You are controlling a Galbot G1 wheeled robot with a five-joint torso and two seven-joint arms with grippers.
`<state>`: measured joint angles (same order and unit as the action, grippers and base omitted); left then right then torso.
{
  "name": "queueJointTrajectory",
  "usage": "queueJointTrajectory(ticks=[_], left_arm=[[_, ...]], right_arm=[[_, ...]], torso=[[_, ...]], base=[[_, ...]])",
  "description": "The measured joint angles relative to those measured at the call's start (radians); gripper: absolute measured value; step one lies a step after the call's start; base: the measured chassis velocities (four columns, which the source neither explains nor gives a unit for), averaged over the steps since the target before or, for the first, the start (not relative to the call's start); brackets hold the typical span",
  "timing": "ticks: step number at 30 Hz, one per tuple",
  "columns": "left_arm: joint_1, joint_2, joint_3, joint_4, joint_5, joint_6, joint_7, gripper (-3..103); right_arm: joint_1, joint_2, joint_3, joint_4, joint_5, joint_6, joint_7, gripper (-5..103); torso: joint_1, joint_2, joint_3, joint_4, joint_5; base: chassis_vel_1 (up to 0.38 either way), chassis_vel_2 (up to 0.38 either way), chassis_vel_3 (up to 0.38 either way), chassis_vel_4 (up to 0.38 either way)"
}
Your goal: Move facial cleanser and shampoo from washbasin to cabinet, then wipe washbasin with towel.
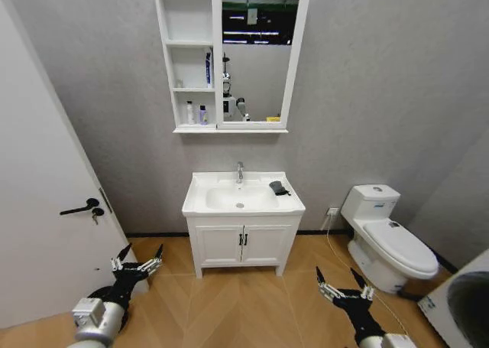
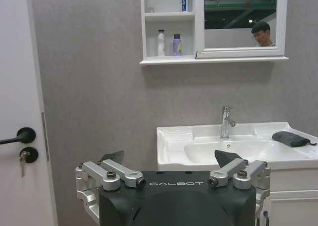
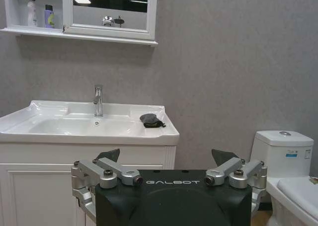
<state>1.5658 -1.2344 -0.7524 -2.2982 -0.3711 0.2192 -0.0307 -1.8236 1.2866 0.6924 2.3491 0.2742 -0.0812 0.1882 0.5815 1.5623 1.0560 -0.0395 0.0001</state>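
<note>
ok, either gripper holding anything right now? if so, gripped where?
Nothing is held. The left gripper and the right gripper are both open and empty, low in front of the vanity. The towel lies on the washbasin rim.

Housing [image 2: 176, 201]: was matte black, lettered GALBOT in white.
Finger links [image 3: 117, 174]: were silver aluminium, screwed.
Fingertips [image 1: 123, 252]: were black, pointed.

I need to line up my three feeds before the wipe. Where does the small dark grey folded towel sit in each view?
Head view: small dark grey folded towel on the white ceramic washbasin's rim, toward the robot's right.
Left wrist view: towel on the rim, past the chrome tap.
Right wrist view: towel on the rim's right side, beside the tap.
Shared landmark: the tap.
</note>
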Motion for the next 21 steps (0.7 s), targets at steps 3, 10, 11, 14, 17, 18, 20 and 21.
queueJointTrajectory(ticks=[3,10,11,14,17,18,20,21], left_arm=[[0.000,0.000,0.000,0.000,0.000,0.000,0.000,100],[0.000,0.000,0.000,0.000,0.000,0.000,0.000,100],[0.000,0.000,0.000,0.000,0.000,0.000,0.000,100],[0.000,0.000,0.000,0.000,0.000,0.000,0.000,100],[0.000,0.000,0.000,0.000,0.000,0.000,0.000,100],[0.000,0.000,0.000,0.000,0.000,0.000,0.000,100],[0.000,0.000,0.000,0.000,0.000,0.000,0.000,100],[0.000,0.000,0.000,0.000,0.000,0.000,0.000,100]], right_arm=[[0.000,0.000,0.000,0.000,0.000,0.000,0.000,100],[0.000,0.000,0.000,0.000,0.000,0.000,0.000,100],[0.000,0.000,0.000,0.000,0.000,0.000,0.000,100],[-0.001,0.000,0.000,0.000,0.000,0.000,0.000,100],[0.000,0.000,0.000,0.000,0.000,0.000,0.000,100],[0.000,0.000,0.000,0.000,0.000,0.000,0.000,100],[0.000,0.000,0.000,0.000,0.000,0.000,0.000,100],[0.000,0.000,0.000,0.000,0.000,0.000,0.000,100]], torso=[[0.000,0.000,0.000,0.0001,-0.0002],[0.000,0.000,0.000,0.0001,-0.0002],[-0.001,0.000,0.000,0.0007,-0.0002],[0.000,0.000,0.000,-0.0012,0.0000],[0.001,0.000,0.000,-0.0003,-0.0001],[0.001,0.000,0.000,-0.0003,-0.0001],[0.001,-0.001,0.001,0.0005,0.0003],[0.001,-0.001,0.001,0.0003,-0.0001]], base=[[0.330,-0.313,-0.318,0.320],[0.259,-0.223,-0.254,0.245],[0.118,-0.130,-0.205,0.122],[0.004,-0.006,-0.069,0.062],[-0.063,-0.008,0.001,-0.022],[-0.077,0.031,0.058,-0.050],[-0.058,0.049,0.067,-0.034],[0.000,0.000,0.000,0.000]])
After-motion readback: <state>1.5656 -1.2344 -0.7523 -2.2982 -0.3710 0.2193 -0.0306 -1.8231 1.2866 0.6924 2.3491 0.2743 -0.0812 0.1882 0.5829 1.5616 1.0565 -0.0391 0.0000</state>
